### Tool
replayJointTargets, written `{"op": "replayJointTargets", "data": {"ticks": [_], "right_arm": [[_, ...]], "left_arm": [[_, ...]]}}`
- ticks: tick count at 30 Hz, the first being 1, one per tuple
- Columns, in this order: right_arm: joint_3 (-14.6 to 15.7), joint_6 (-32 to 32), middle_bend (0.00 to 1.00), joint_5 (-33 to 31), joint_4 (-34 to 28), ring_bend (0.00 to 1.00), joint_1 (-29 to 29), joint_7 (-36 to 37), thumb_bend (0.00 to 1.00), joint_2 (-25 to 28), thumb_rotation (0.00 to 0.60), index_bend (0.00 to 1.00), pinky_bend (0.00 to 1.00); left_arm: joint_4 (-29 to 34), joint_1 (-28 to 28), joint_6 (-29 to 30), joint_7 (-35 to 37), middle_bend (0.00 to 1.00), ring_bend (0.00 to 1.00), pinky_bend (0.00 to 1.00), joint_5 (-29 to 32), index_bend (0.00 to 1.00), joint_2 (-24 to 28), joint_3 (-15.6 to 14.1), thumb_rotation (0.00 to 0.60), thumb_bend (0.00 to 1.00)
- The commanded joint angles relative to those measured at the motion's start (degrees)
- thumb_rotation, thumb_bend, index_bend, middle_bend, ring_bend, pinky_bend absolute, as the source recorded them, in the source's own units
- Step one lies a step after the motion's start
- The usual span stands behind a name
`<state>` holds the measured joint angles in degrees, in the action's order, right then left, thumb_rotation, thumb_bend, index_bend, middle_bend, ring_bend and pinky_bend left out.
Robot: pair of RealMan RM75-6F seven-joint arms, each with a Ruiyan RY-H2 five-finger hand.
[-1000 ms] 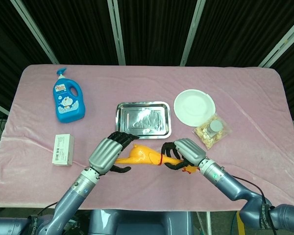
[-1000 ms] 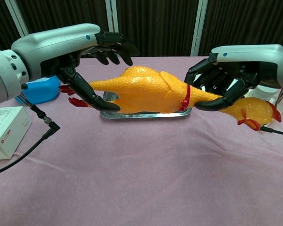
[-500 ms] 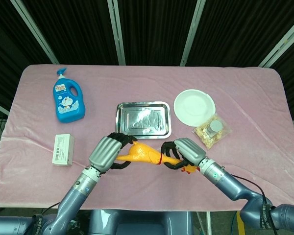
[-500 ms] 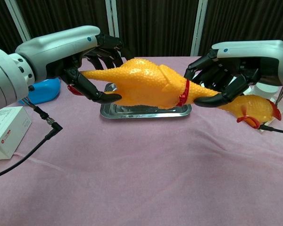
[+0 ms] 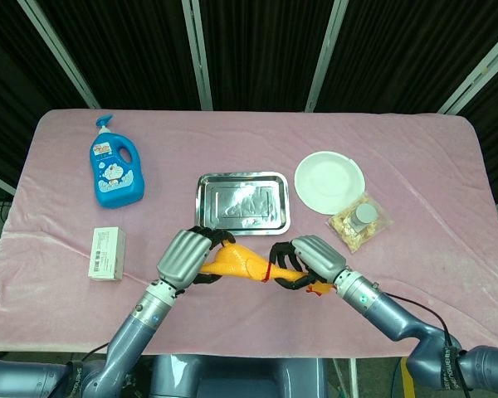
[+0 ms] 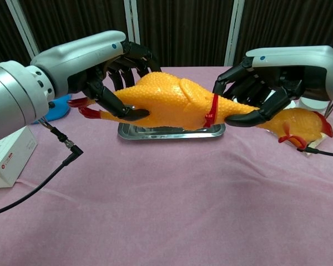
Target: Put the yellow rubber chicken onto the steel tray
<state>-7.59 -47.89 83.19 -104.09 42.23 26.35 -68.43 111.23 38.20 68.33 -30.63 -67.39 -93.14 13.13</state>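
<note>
Table [image 5: 415,174] draped in pink cloth. At centre a steel tray [image 5: 243,201]; just right of it a white plate [image 5: 329,182], with a clear snack bag [image 5: 361,220] touching the plate's near edge. Far left a blue detergent bottle [image 5: 115,169], and nearer the front edge a small white box [image 5: 106,253].

Light fell evenly from above on the pink table cloth [image 5: 415,191], bright against a dark backdrop. The steel tray [image 5: 242,201] threw mottled glare (its floor mirrored the lamps). Shadows under both arms were soft and faint. The head view stayed sharp; the chest view bent slightly toward its edges, its nearest parts a little soft.
</note>
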Motion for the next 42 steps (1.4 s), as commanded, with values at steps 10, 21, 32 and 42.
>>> {"op": "replayJointTargets", "data": {"ticks": [10, 21, 32, 42], "right_arm": [[0.16, -0.23, 0.73, -0.01, 0.12, 0.75, -0.12, 0.96, 0.66, 0.32, 0.600, 1.00, 0.87], [-0.11, 0.10, 0.73, -0.61, 0.78, 0.75, 0.18, 1.58, 0.68, 0.30, 0.600, 1.00, 0.87], [-0.19, 0.36, 0.73, -0.89, 0.75, 0.75, 0.48, 1.76, 0.68, 0.22, 0.600, 1.00, 0.87], [-0.31, 0.75, 0.73, -0.70, -0.67, 0.75, 0.96, 1.76, 0.68, 0.10, 0.600, 1.00, 0.87]], "left_arm": [[-3.22, -0.49, 2.05, 4.81, 0.64, 0.58, 0.55, -4.41, 0.54, -2.05, -0.80, 0.600, 0.39], [-1.23, -0.74, 1.49, 3.14, 0.28, 0.32, 0.45, -2.18, 0.15, 0.23, -1.16, 0.600, 0.03], [0.02, -0.79, 0.47, 5.69, 0.29, 0.32, 0.45, -2.13, 0.19, 1.10, -1.77, 0.600, 0.04], [-1.11, -0.43, 0.83, 6.20, 0.36, 0.36, 0.47, -2.27, 0.26, 0.11, -1.57, 0.600, 0.18]]}}
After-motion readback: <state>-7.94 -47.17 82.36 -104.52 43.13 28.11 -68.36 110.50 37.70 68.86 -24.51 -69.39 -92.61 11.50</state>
